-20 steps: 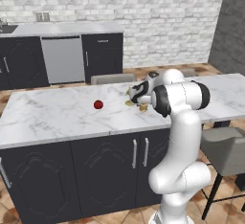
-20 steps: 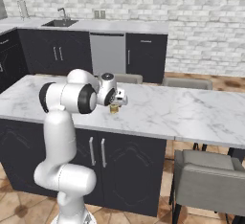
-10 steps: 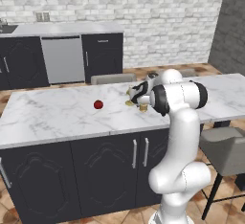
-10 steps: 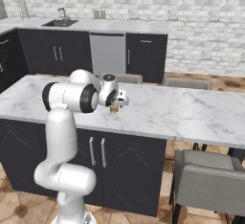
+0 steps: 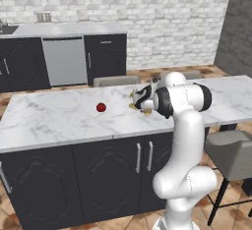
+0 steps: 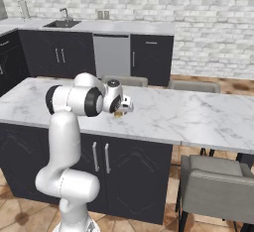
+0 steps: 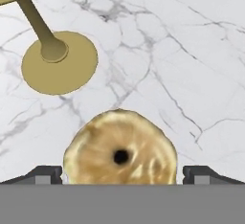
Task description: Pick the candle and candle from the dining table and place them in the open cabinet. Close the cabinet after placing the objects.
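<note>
Kitchen, white brick back wall, dark lower cabinets along it. Marble desk (image 5: pixel 59 121) in front, dark panelled doors beneath, grey stools on its far and right sides. Squat candle (image 7: pixel 119 149) stands upright on the marble, long axis vertical, wick hole facing straight up into the hand view; it lies near the middle of the desk, just under the arm's hand. Pincer (image 7: pixel 122 173) spread wide, one dark fingertip (image 7: pixel 43 174) on each side of the candle, neither pad seen touching it; nothing held. Candlestick (image 7: pixel 50 50) just beside it, upright too, round brass foot flat on the marble, slim stem rising toward the hand view's upper left corner; its top is cut off by the frame. The two stand apart, bare marble between them. Apple (image 5: pixel 101 107) sits alone on the desk, well to the left of the hand. Sink (image 6: pixel 62 24) on the back counter.
</note>
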Tool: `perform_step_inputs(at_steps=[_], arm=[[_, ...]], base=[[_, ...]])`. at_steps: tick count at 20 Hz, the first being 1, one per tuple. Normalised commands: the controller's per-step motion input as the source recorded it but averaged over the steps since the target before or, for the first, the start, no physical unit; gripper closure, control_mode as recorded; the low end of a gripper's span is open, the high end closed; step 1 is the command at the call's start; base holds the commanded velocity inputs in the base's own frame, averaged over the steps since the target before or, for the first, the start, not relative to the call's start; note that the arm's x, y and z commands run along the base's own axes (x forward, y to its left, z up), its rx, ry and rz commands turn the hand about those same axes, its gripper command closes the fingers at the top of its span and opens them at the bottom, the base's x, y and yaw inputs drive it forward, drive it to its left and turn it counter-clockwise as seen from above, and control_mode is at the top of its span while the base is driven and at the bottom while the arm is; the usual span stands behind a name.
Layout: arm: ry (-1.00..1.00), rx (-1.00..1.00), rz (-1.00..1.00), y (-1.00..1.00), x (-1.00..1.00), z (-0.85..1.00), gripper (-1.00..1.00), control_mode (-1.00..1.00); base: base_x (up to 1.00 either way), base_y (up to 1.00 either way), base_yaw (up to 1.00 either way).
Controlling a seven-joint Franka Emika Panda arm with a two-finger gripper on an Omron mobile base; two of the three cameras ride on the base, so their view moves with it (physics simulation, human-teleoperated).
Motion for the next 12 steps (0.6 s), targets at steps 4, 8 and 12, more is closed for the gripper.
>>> perform_step_inputs(at_steps=[4, 8, 12], arm=[[0.0, 0.0, 0.0, 0.03, 0.04, -0.19, 1.0, -1.0], [0.0, 0.0, 0.0, 0.0, 0.0, -0.01, 1.0, -1.0], [-0.01, 0.03, 0.0, -0.16, -0.03, 0.09, 1.0, -1.0]], base=[[0.0, 0.0, 0.0], [0.0, 0.0, 0.0], [0.0, 0.0, 0.0]])
